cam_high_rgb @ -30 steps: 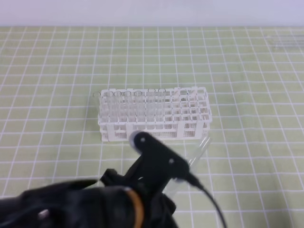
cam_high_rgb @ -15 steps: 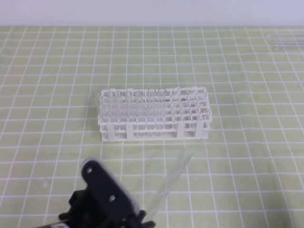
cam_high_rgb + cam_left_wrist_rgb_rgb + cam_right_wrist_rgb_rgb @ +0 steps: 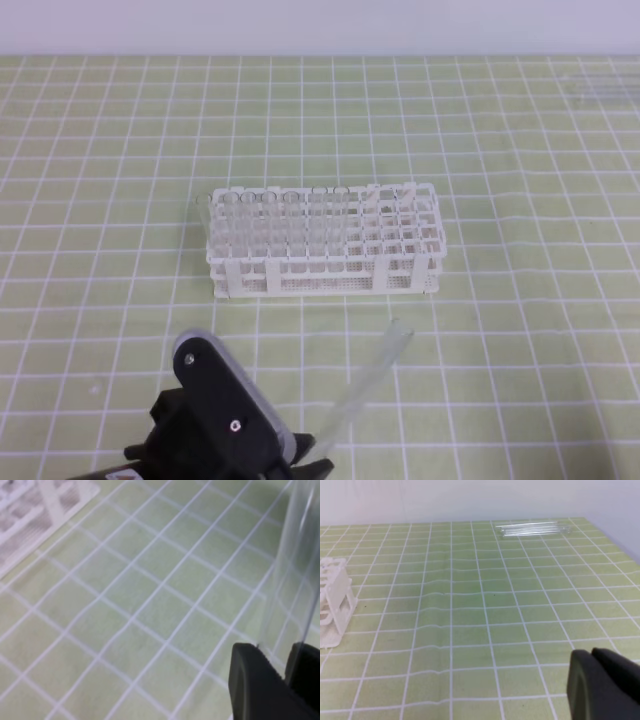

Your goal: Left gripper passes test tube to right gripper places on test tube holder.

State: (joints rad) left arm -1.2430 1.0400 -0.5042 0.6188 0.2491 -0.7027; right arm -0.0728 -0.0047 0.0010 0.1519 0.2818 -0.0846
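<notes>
Left end effector (image 3: 300,455): low at the bottom left of the high view, its black body well short of the rack. The wrist view shows its fingers (image 3: 257,682) closed on the lower end of the tube, so it is clenched on the glass.

Tube (image 3: 368,382): held off the table, slanting up and to the right from the left end effector, its open rim uppermost and its long axis leaning toward the rack's near right corner. In the left wrist view it (image 3: 292,565) rises steeply from between the fingers.

Rack (image 3: 325,268): white, mid-table, beyond the tube's rim and apart from it. Its left holes already carry clear tubes; the right holes look free.

Table (image 3: 520,300): green mat with a white grid.

Spare tubes (image 3: 535,528): lying flat together at the far right edge of the mat.

Right end effector (image 3: 602,685): only a dark corner shows in its own wrist view, and only a dark bit of it shows at the bottom right corner of the high view. Whether it is released or clenched cannot be told.

Key relation: the tube's free upper half points up and rightward, toward the right arm's side. The left arm is the nearer one, holding it. The handover probably needs the right end effector to come in from the right across the tube's long axis, above the left grip.
</notes>
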